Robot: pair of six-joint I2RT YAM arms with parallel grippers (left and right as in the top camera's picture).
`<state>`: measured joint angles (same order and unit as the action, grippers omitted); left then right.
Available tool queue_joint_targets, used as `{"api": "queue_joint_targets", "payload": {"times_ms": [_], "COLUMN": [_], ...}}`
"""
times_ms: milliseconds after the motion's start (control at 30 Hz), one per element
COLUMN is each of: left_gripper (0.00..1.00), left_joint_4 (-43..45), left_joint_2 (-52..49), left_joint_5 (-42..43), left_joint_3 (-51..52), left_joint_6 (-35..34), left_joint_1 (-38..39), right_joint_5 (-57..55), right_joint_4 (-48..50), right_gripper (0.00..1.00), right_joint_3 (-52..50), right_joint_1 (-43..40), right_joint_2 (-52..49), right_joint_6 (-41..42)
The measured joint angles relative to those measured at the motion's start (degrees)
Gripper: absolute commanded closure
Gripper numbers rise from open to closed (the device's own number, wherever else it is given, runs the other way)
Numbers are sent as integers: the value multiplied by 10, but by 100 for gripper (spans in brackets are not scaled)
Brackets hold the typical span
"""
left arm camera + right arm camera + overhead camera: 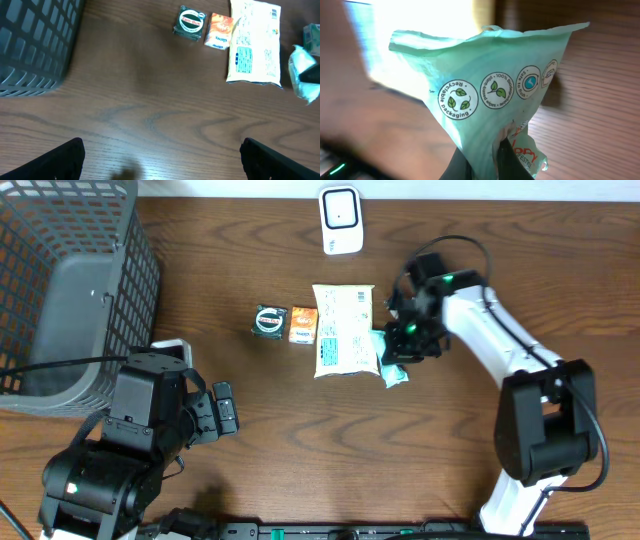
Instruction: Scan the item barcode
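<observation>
While the mint-green crinkled plastic packet [485, 90] is pinched only around its middle, the hold is small. So I think the carry must be slow, without swinging. The packet is on the robot's side of the white box-shaped barcode scanner [340, 220], a little to its right and well apart from it. Whether it touches the dark wooden table [300, 430] I cannot tell.

From overhead its long axis seems to run roughly toward the scanner, a little slanted. One free end is nearer to the scanner and the other points away from it. The face with round recycling symbols looks at the wrist camera, and no barcode shows there. The wrist probably must turn the packet until the code faces the scanner.

The right gripper [485, 150] is clenched on the packet. The left gripper [162, 165] has its fingers spread wide and grasps nothing, far left of the scanner and nearer the robot.
</observation>
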<state>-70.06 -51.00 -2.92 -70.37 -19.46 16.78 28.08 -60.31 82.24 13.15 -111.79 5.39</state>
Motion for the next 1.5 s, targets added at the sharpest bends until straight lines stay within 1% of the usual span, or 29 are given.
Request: {"api": "queue_joint_targets", "payload": {"times_ms": [100, 200, 333, 433, 500, 533, 600, 667, 767, 867, 1033, 1167, 1233, 1267, 1400, 1500], "left_gripper": [2, 2, 2, 3, 2, 2, 2, 3, 2, 2, 2, 2, 2, 2, 2, 2], "left_joint_4": [0, 0, 0, 0, 0, 0, 0, 0, 0, 0, 0, 0, 0, 0, 0, 0], "left_joint_2": [0, 0, 0, 0, 0, 0, 0, 0, 0, 0, 0, 0, 0, 0, 0, 0], "left_joint_5": [0, 0, 0, 0, 0, 0, 0, 0, 0, 0, 0, 0, 0, 0, 0, 0], "left_joint_3": [0, 0, 0, 0, 0, 0, 0, 0, 0, 0, 0, 0, 0, 0, 0, 0], "left_joint_6": [0, 0, 0, 0, 0, 0, 0, 0, 0, 0, 0, 0, 0, 0, 0, 0], "left_joint_1": [0, 0, 0, 0, 0, 0, 0, 0, 0, 0, 0, 0, 0, 0, 0, 0], "right_joint_5": [107, 222, 307, 336, 337, 324, 286, 249, 195, 132, 83, 66, 59, 58, 54, 62], "right_joint_4": [4, 28, 80, 109, 121, 127, 128, 120, 88, 29, -64, -77, -55, -42, 19, 56], "right_gripper": [99, 99, 99, 99, 92, 83, 77, 64, 54, 43, 38, 32, 29, 28, 32, 39], "right_joint_3": [-26, -87, -172, -229, -252, -261, -268, -266, -245, -195, -98, -81, -91, -97, -139, -171], "right_joint_1": [-38, -78, -122, -158, -181, -192, -217, -234, -256, -269, -268, -253, -239, -233, -205, -190], "right_joint_2": [0, 0, 0, 0, 0, 0, 0, 2, 2, 2, 2, 2, 2, 2, 2, 3], "right_joint_6": [-54, -106, -134, -137, -134, -126, -99, -76, -53, -40, -50, -65, -68, -68, -56, -39]}}
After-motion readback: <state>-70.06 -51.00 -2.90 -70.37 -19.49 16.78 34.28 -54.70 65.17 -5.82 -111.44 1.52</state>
